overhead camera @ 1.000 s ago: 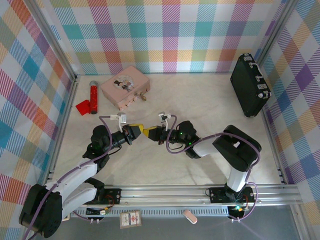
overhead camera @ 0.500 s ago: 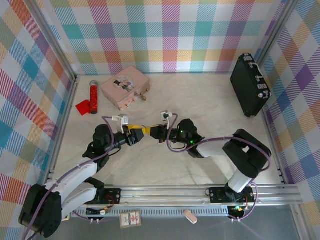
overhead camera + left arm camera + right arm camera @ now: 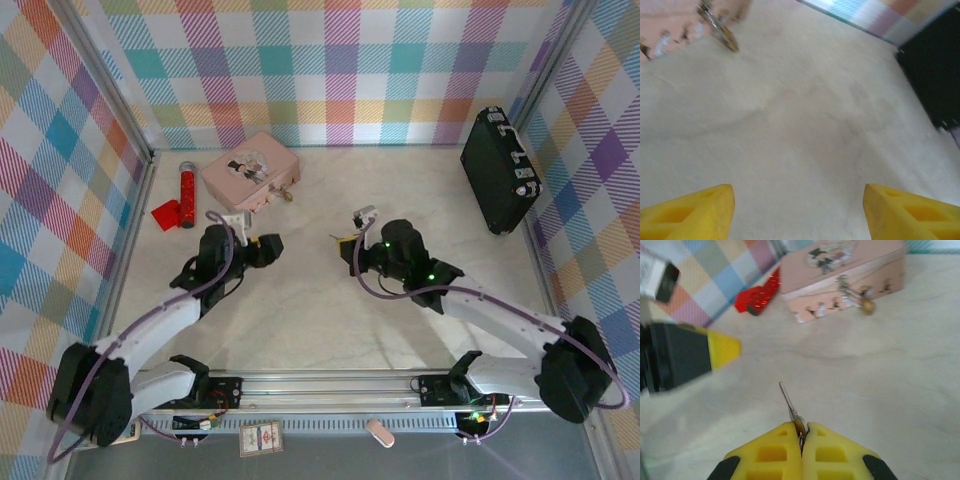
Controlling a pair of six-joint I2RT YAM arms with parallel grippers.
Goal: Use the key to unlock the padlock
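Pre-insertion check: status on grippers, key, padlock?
Left gripper open, holding nothing. Right gripper shut on key, blade pointing forward. Padlock at pink tin front clasp, apart from key. Bare table between them.

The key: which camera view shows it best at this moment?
The right wrist view. There the key is close and clear, its slim silvery blade sticking forward from between the fingers of the shut right gripper. In the top external view it is only a small thin line at that gripper's tip.
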